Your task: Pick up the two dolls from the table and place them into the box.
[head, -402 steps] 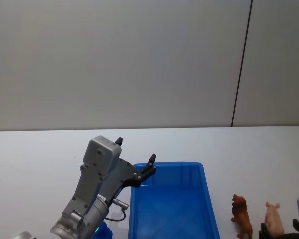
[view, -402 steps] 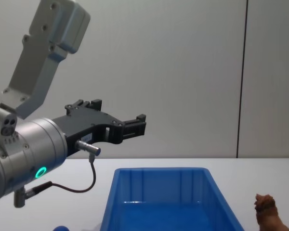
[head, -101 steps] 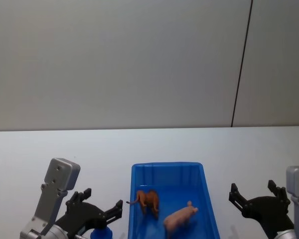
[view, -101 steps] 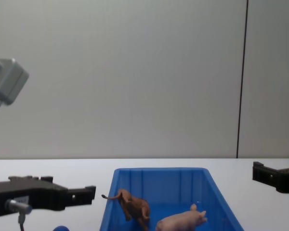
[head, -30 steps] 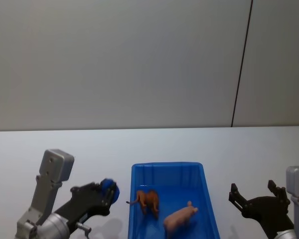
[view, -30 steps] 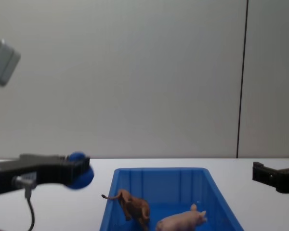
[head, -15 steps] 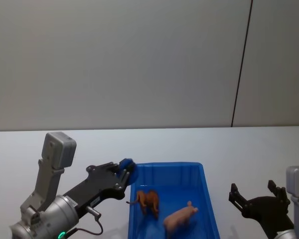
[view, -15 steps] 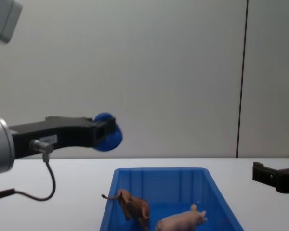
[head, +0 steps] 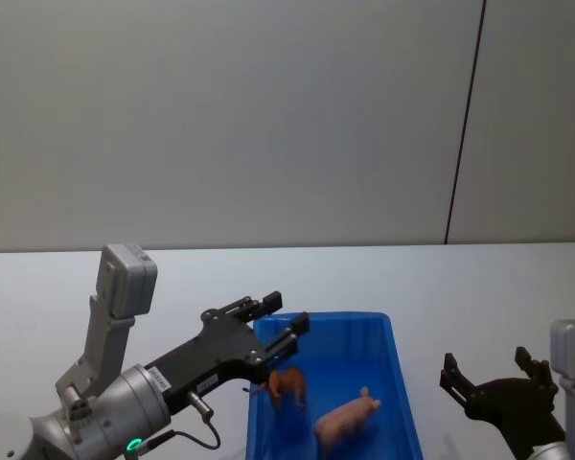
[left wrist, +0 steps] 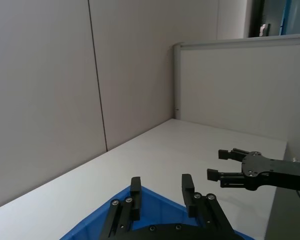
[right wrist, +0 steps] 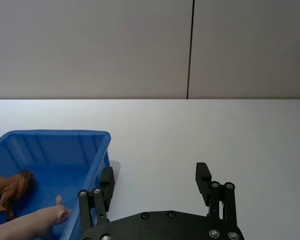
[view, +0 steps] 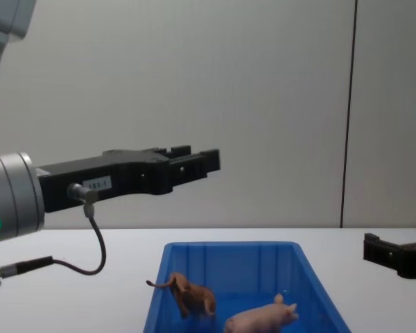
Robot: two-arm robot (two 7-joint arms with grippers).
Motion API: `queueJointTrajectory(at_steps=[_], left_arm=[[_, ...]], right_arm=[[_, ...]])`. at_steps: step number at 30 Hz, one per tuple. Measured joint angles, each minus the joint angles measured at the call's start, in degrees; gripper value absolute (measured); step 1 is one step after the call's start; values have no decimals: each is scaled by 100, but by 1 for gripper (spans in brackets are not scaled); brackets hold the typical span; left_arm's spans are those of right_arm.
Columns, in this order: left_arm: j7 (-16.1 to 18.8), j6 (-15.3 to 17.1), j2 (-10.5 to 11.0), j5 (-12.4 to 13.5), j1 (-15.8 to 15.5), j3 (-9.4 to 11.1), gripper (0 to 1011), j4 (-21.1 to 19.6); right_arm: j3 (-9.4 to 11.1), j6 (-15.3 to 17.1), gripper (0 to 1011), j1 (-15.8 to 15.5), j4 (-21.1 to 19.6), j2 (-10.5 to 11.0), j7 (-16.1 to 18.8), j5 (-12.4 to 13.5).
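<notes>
Both dolls, brown animal (head: 286, 383) and pink pig (head: 346, 420), lie inside the box (head: 400, 379); left gripper (head: 279, 327), jaws open and empty, hangs above its near-left rim, right gripper (head: 486, 377) open and empty to its right, so withdraw upward clear of the rim.

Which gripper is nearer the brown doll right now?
Left. The left gripper hangs open just above the brown doll in the box; the right gripper sits open beyond the box's right side.

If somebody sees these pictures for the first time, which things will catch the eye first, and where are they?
The bright blue box stands on the white table, holding the brown doll and the pink pig side by side. The left gripper hangs open above the box's left rim, and the right gripper waits open to the box's right.
</notes>
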Motion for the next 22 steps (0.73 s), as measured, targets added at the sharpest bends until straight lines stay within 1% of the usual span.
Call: queueJointTrajectory(at_steps=[1,2,3,4,5,11,12,14,15,17,18,22], left_arm=[[-29,-4,-5,-7,-7,2,486,7],[-87,-14,-16,-19,-23,7,486,22],[-87,-14,-16,-19,-23,7,566,22],[-137,-21,-26,-29,-38,11,566,36],[-161,-25,-30,-35,-45,14,629,41],[-310,-47,-55,-66,-83,27,797,78],[-325,-49,-57,-69,-86,28,844,80],[-361,-53,-63,-78,-97,32,897,90],[-378,-56,-67,-82,-103,33,944,95],[-399,-59,-71,-87,-107,35,969,99],[-416,-61,-73,-92,-113,37,1000,102],[-448,-65,-79,-97,-121,39,1001,111]], right_arm=[[0,0,1001,0,0,0,0,0],[0,0,1001,0,0,0,0,0],[0,0,1001,0,0,0,0,0],[0,0,1001,0,0,0,0,0],[0,0,1001,0,0,0,0,0],[0,0,1001,0,0,0,0,0],[0,0,1001,0,0,0,0,0],[0,0,1001,0,0,0,0,0],[0,0,1001,0,0,0,0,0],[0,0,1001,0,0,0,0,0],[0,0,1001,0,0,0,0,0],[0,0,1001,0,0,0,0,0]])
